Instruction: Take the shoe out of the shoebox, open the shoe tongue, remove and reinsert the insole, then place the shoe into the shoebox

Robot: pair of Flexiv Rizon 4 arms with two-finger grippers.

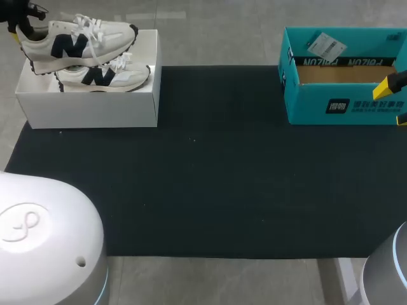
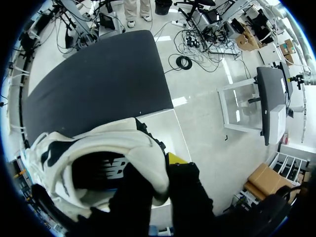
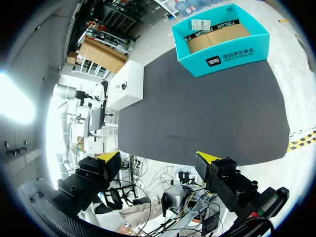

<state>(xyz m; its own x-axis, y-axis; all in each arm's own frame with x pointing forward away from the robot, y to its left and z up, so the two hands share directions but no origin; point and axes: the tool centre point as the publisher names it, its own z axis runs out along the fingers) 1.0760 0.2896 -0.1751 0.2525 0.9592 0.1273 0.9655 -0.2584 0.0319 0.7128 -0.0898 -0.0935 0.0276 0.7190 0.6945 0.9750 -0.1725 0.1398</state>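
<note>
Seemingly step one: shoe held clear of its box

The left gripper is clamped on the heel collar of a white mesh running shoe with a navy side logo, one black finger inside the opening and one outside. It holds the shoe above the white cardboard shoebox at the far left of the black table mat. A matching second white shoe lies in the box. The right gripper hangs wide apart and empty, near the teal cardboard box. I'd judge the taking-out step is in hand; next the shoe wants setting down on the mat, where the free gripper can get at the tongue
</note>
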